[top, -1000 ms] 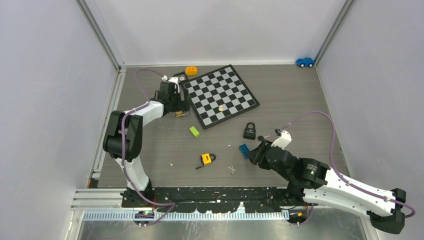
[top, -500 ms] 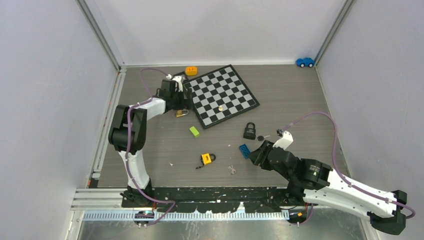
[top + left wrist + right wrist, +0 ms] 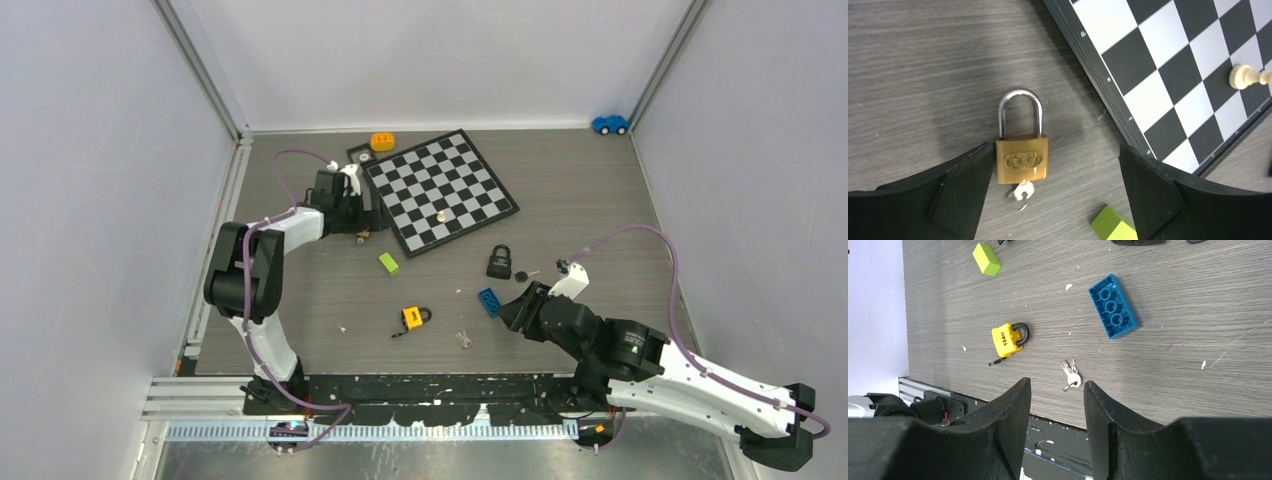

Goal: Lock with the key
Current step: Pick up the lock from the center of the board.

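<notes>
A brass padlock (image 3: 1021,159) lies flat on the table with its shackle down in the body. A small silvery key (image 3: 1022,191) sticks out of its underside. My left gripper (image 3: 1055,192) is open over it, jaws wide, the left fingertip next to the lock's left edge. In the top view this padlock (image 3: 362,235) lies just left of the chessboard. A small bunch of keys (image 3: 1071,375) lies loose in front of my right gripper (image 3: 1057,385), which is open with nothing between its fingers. A yellow padlock (image 3: 1008,339) and a black padlock (image 3: 499,262) also lie on the table.
The chessboard (image 3: 440,190) holds one pale pawn (image 3: 1246,77). A green block (image 3: 389,263) and a blue brick (image 3: 489,301) lie mid-table. An orange object (image 3: 382,142) sits at the back and a blue toy car (image 3: 609,124) in the far right corner.
My left gripper has opened a little wider and shifted slightly over the brass padlock, which stays on the table. The right arm has barely moved.
</notes>
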{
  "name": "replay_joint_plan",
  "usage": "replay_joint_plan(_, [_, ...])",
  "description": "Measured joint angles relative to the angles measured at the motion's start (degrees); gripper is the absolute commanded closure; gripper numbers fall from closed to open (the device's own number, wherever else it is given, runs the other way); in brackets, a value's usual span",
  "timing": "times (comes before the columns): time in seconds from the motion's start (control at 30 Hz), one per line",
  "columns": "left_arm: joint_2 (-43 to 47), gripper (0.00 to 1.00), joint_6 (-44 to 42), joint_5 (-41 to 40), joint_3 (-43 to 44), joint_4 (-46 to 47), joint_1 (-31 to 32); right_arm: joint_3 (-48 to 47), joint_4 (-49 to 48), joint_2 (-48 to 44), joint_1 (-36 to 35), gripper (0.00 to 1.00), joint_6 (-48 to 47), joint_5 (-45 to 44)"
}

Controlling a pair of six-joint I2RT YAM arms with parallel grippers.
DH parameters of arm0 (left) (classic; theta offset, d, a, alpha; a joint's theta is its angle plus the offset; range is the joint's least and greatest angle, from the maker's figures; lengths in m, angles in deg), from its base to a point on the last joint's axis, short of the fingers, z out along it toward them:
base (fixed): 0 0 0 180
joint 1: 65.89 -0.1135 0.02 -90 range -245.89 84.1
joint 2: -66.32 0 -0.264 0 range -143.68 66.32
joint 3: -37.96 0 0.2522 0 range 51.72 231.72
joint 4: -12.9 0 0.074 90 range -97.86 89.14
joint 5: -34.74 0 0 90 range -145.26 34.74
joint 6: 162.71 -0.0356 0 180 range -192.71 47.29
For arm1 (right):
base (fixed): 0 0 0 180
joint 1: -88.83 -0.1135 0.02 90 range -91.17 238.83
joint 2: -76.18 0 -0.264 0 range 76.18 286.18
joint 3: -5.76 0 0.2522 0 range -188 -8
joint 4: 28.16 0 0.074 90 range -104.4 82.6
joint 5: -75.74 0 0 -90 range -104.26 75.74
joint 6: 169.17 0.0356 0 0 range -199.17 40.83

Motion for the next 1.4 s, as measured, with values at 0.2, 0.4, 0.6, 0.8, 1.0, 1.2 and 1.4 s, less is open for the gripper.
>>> replay_joint_plan(0.2, [2.51, 0.09, 1.05, 1.64, -3.37, 0.55, 0.00, 0.00, 0.00, 0.00, 0.00, 0.52, 0.02, 0.02])
replay_joint_plan(0.4, [1.99, 0.11, 2.73, -0.35, -2.10, -1.25, 0.02, 0.00, 0.02, -0.02, 0.00, 0.52, 0.02, 0.04])
replay_joint_plan(0.6, [-0.83, 0.23, 4.72, -6.25, 3.19, -6.51, 0.92, 0.02, 0.04, -0.81, 0.00, 0.51, 0.13, 0.22])
replay_joint_plan(0.8, [-1.79, 0.25, 4.98, -16.15, 5.55, -12.20, 4.35, 0.20, 0.11, -1.92, -0.02, 0.51, 0.46, 0.35])
replay_joint_plan(1.0, [-3.78, 0.28, 5.79, -23.89, 8.35, -16.65, 8.28, 0.42, 0.44, -2.25, 0.00, 0.51, 0.81, 0.37])
replay_joint_plan(1.2, [-5.27, 0.37, 9.40, -27.08, 10.36, -18.29, 9.18, 0.48, 0.66, -3.08, 0.00, 0.51, 1.05, 0.37])
replay_joint_plan(1.4, [-7.17, 0.41, 13.35, -29.31, 13.07, -19.71, 9.18, 0.48, 0.85, -3.39, 0.00, 0.51, 1.05, 0.35])
